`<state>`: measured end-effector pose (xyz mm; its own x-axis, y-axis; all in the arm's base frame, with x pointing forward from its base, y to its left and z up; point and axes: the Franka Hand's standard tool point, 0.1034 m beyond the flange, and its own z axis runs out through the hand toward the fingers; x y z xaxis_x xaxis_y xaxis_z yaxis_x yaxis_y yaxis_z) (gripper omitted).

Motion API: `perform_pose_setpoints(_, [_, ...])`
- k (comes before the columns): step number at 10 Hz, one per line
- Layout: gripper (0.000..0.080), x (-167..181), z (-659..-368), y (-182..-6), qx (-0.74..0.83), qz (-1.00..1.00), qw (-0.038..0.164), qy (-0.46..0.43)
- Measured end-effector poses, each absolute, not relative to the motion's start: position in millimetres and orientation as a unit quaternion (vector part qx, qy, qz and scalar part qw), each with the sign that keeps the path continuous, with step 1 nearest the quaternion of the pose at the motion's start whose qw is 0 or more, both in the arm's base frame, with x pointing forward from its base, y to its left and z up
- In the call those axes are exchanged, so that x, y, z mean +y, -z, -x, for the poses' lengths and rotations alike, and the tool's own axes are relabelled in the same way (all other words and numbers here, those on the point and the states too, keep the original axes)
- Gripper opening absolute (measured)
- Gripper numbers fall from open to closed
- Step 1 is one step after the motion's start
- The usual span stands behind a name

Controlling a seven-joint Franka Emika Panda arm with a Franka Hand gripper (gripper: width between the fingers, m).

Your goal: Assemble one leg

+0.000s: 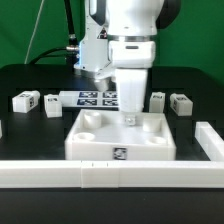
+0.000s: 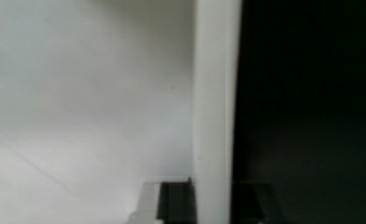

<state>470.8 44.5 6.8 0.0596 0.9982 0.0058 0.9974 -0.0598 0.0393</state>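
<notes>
The large white tray-like piece (image 1: 120, 140) lies in the middle of the black table. My gripper (image 1: 130, 117) is down on its far wall. In the wrist view the gripper (image 2: 215, 203) has a dark finger (image 2: 176, 205) on each side of that thin white wall (image 2: 215, 100), and both touch it, so it is shut on the wall. The piece's white face (image 2: 91, 100) fills one side of the wall and the black table the other. Two legs (image 1: 25, 100) (image 1: 52, 102) lie at the exterior view's left and two more (image 1: 157, 100) (image 1: 181, 103) at its right, all loose on the table.
The marker board (image 1: 92, 97) lies behind the tray-like piece, partly hidden by the arm. A long white rail (image 1: 60, 175) runs along the table's front and turns back at the exterior view's right (image 1: 211, 140). A green screen stands behind.
</notes>
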Motion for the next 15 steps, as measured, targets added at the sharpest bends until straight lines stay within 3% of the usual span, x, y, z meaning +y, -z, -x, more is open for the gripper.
perform_pose_setpoints(3, [0.0061,67.7,-480.3,-7.7,0.718,-0.696,0.008,0.006])
perform_pose_setpoints(15, [0.0061,83.0,-501.3,-7.4,0.703,-0.711,0.011,-0.002])
